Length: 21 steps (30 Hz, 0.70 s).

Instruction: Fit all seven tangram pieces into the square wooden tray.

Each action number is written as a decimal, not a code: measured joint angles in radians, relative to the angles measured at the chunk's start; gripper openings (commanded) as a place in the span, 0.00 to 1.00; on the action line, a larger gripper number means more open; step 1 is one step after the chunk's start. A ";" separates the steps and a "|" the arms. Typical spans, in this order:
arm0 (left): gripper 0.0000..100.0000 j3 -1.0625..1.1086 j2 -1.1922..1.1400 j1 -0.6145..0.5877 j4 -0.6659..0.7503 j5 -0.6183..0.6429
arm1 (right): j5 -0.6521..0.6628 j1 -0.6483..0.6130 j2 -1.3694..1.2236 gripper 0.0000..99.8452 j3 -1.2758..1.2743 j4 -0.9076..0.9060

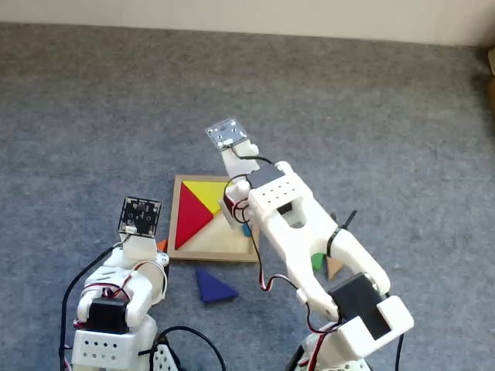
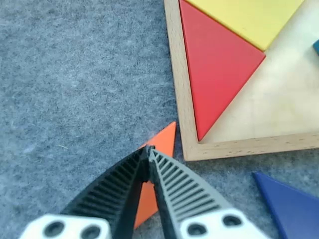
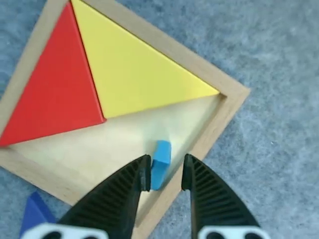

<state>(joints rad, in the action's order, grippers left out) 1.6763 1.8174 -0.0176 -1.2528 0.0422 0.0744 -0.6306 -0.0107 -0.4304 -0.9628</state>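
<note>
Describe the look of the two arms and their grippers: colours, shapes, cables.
The left arm and right arm are white plastic shells around black motors, with thin black and red cables along them. The left gripper and right gripper have dark grey, ribbed fingers tapering to points, on white mounts with screw holes.

This looks like a robotics test bench, of the lab or hobby-room kind; which of the two cannot be told. The desk [image 1: 371, 100] is covered from edge to edge with grey felt-like matting, and a strip of plain pale wall [image 1: 232, 14] runs along its far side. Two small white plastic arms, the left arm [image 1: 124, 297] and the right arm [image 1: 309, 232], stand side by side at the near edge, with thin cables [image 1: 260, 270] left exposed. A bare camera board [image 1: 140, 216] sits on the left arm's wrist. A square wooden tray [image 1: 209, 256] and coloured tangram pieces [image 1: 213, 287] lie on the matting in front of them.
</note>
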 measured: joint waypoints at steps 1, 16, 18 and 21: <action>0.01 0.000 0.000 0.000 0.000 0.000 | 0.000 0.000 0.000 0.12 0.000 0.000; 0.01 0.000 0.000 0.000 0.000 0.000 | -0.002 0.100 -0.052 0.12 -0.020 0.077; 0.01 0.000 0.000 0.000 0.000 0.000 | -0.002 0.103 -0.052 0.12 -0.020 0.078; 0.01 0.000 0.000 0.000 0.000 0.000 | -0.002 0.103 -0.051 0.12 -0.020 0.077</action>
<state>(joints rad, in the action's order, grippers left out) 1.6763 1.8174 -0.0176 -1.2528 0.0422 0.0729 -0.5278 -0.0614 -0.4503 -0.8861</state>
